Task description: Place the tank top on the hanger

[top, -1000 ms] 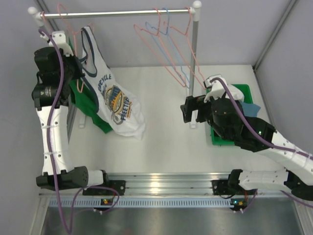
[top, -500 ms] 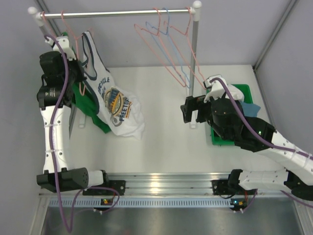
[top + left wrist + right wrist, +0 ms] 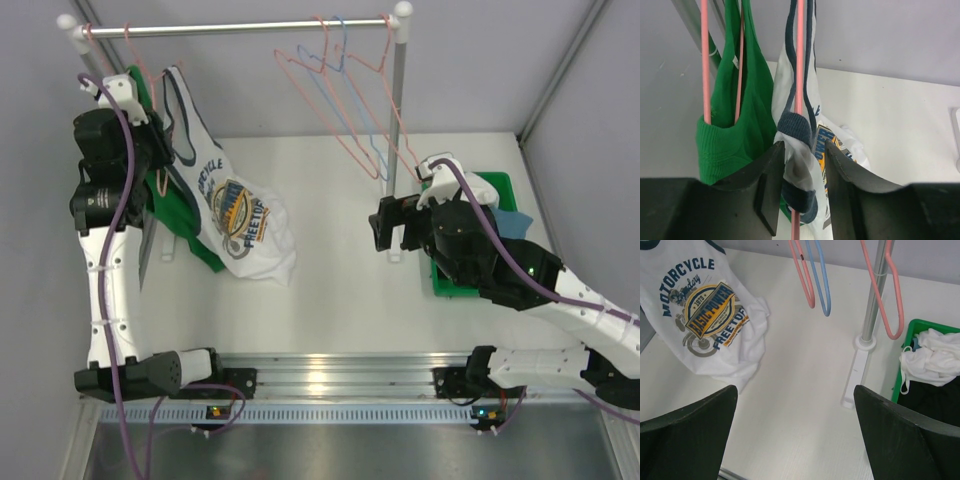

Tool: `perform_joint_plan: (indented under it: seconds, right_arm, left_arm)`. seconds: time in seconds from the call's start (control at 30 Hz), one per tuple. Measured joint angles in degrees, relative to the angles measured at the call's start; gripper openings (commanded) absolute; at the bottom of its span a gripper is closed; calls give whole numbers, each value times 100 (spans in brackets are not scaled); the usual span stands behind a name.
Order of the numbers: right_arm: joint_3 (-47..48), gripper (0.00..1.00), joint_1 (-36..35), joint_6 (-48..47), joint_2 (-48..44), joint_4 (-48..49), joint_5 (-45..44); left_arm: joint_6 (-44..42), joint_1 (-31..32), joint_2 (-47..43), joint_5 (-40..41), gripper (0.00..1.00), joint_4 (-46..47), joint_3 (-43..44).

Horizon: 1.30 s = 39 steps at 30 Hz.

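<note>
The tank top (image 3: 235,215), light and limp, is hanging by one navy-trimmed strap on the salmon-pink hanger (image 3: 799,60), hem trailing on the tabletop (image 3: 350,290); the left end effector (image 3: 801,165) is straddling that strap, jaws apart (probably the best hold), while the right end effector (image 3: 795,430) is idling wide open.

The tank top (image 3: 250,238) is white with navy trim and a blue-yellow graphic; the hanger (image 3: 799,50) is salmon-pink.

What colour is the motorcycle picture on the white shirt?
Blue and yellow, with navy lettering, on the tank top. The right wrist view shows it best.
</note>
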<state>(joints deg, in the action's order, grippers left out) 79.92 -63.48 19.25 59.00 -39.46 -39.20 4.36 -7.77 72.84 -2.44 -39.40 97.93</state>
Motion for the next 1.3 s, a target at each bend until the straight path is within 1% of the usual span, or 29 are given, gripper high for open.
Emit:
perform_joint_plan:
  seconds: [0.23,0.47,0.6,0.73,0.8,0.87,0.93,1.0,1.07,1.13,1.3]
  right_arm:
    - [2,100,4,0,11,0,42]
    - [0,100,42,0,111,4,83]
    - [-20,100,52,28,122,15,103]
    - [-205,100,72,81,101,44,103]
    - [-310,100,81,122,98,46,101]
    - [-420,100,105,179,85,48,98]
    - [-553,100,120,245,31,42,96]
    - [-693,100,140,310,-42,44,94]
    - [-802,100,164,396,-107,39,90]
    - [-920,100,181,492,-192,37,83]
    - [-1414,100,192,745,-516,68,63]
  left_arm:
    - [46,-2,-101,79,48,-35,125]
    - [188,-4,-376,-48,48,-127,319]
    - [422,-7,-614,-566,46,-122,363]
    - [868,-4,-789,-1360,43,31,313]
    - [1202,4,-914,-1810,42,306,66]
    - [1486,83,-1023,-2092,41,555,-245]
    - [1687,426,-1071,-2090,41,686,-531]
    - [1764,1150,-1032,-1939,40,748,-765]
    - [1759,1969,-957,-1600,40,811,-981]
    - [1781,2629,-938,-1381,40,942,-1362]
    - [2002,3451,-1075,-826,37,1252,-2697]
